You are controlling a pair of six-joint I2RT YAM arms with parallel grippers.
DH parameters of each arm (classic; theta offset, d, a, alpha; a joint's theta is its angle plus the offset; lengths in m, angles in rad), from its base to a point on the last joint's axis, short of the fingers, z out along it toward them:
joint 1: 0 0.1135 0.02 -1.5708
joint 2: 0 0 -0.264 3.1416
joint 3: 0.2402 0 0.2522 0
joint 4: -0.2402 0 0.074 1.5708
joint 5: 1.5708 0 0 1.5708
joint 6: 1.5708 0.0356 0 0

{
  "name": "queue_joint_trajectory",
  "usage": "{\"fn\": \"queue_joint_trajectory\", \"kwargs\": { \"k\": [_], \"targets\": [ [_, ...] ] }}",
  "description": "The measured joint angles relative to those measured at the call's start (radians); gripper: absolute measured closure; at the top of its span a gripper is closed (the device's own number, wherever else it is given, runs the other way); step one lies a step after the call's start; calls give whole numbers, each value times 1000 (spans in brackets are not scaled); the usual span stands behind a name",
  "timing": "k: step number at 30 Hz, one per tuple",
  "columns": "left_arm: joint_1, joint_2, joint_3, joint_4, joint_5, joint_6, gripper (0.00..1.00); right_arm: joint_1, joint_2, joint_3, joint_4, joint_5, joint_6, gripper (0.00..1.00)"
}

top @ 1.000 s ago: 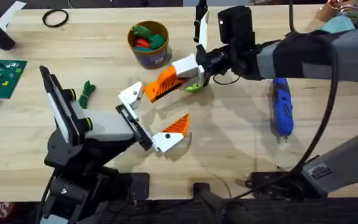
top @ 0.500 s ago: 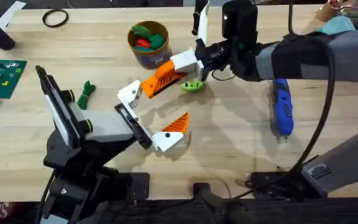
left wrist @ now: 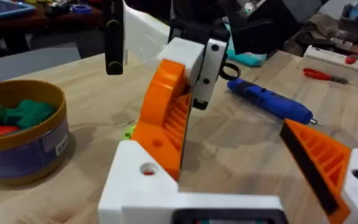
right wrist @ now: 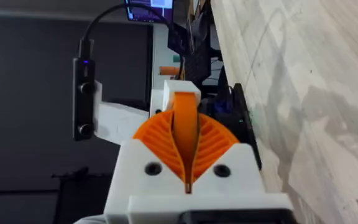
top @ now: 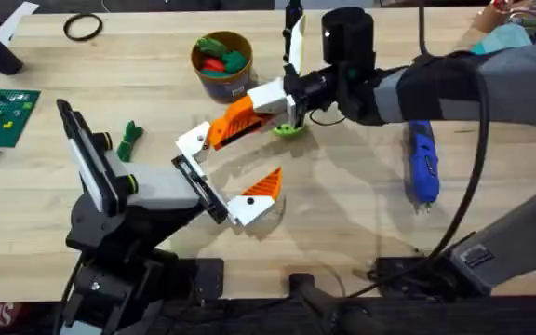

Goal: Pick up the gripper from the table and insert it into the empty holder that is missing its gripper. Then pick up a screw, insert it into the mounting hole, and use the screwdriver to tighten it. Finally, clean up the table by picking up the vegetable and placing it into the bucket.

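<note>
Over the last second our right gripper (top: 240, 119), pads pressed together on the loose orange finger, edged left at the left gripper's empty holder, with the vegetable (top: 289, 128) still on the table short of the bucket (top: 223, 79). Left gripper (top: 235, 177) gapes wide.

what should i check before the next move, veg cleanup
1. Right hand empty: not ok, pads shut on the loose orange finger.
2. Left hand open: ok, fingers wide apart.
3. Gap between the two hands: cannot tell, the right hand's tip sits right by a left finger.
4. Vegetable in the bucket: not ok, it lies on the table beside the right hand.
5. Bucket upright and reachable: ok, it already holds green and red pieces.
6. Screwdriver out of the way: ok, lying apart on the right side of the table.
</note>
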Motion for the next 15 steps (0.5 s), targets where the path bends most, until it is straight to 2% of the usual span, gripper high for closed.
{"fn": "queue_joint_trajectory", "kwargs": {
  "k": [15],
  "targets": [
    [1,0,0,0,0,-15,14,21,5,3,-10,-6,-30,987]
  ]
}}
